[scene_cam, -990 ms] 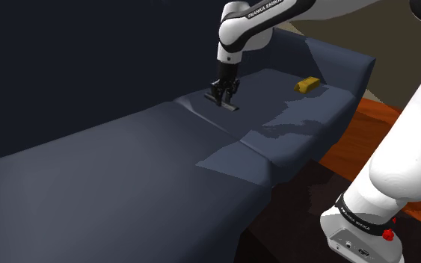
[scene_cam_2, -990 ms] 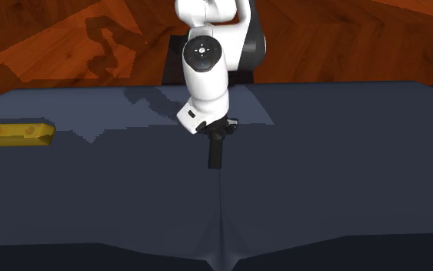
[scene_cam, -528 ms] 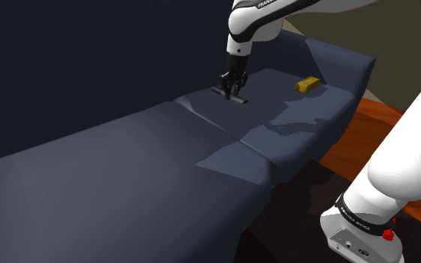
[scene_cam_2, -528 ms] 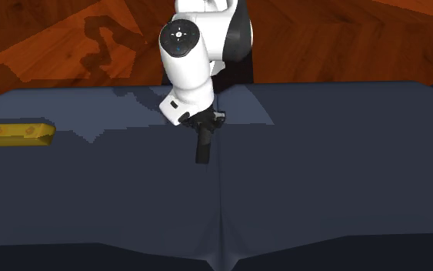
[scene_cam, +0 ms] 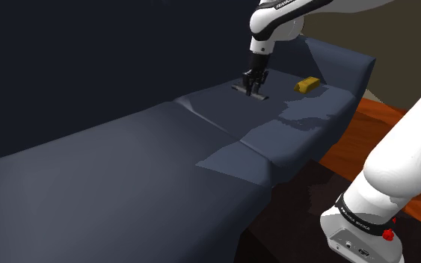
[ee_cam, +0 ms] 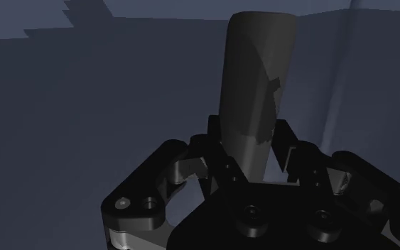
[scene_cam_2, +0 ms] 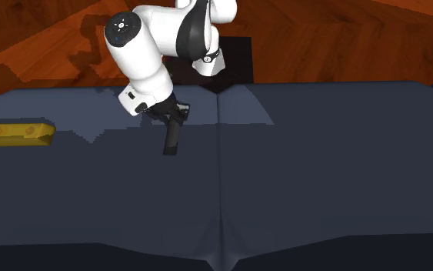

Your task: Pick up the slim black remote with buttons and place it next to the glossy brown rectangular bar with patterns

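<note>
I see the all-black two-finger gripper point(ee_cam: 251, 148) clenched on the middle of the slim, dark grey slab of a remote point(ee_cam: 255, 85), whose plain, smooth face runs to a rounded tip. It hangs over the dark blue sofa seat point(scene_cam_2: 322, 169), well apart from the golden-brown patterned rectangular bar point(scene_cam_2: 19, 134).

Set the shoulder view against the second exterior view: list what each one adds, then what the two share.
Shoulder view adds: the arm's base with its red button, and the sofa's raised end beyond the yellow-brown bar. Second exterior view adds: the arm's shadow on the wooden floor, and two round patterns on the bar's top. Shared: the gripper shut on the dark remote, the bar lying apart from it, and the dark blue sofa cushions.
</note>
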Robot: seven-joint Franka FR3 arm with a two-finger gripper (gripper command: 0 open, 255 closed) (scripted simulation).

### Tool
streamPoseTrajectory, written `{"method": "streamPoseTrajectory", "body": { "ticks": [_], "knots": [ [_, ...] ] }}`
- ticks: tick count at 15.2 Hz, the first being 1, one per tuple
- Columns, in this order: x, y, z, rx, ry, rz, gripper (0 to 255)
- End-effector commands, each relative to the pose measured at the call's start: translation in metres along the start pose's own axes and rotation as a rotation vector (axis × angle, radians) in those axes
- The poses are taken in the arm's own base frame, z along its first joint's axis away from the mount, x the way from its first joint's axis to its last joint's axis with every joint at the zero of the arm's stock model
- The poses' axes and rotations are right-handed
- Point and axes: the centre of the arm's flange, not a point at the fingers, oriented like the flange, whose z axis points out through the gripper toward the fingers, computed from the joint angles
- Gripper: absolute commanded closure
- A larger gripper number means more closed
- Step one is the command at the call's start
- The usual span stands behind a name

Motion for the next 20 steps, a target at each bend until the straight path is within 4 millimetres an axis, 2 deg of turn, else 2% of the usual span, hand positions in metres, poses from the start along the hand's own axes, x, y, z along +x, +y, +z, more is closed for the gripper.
{"method": "streamPoseTrajectory", "body": {
  "ticks": [1, 20],
  "knots": [
    [-0.004, 0.025, -0.003, 0.000, 0.000, -0.002, 255],
    [-0.050, 0.271, -0.022, 0.000, 0.000, -0.002, 255]
  ]
}}
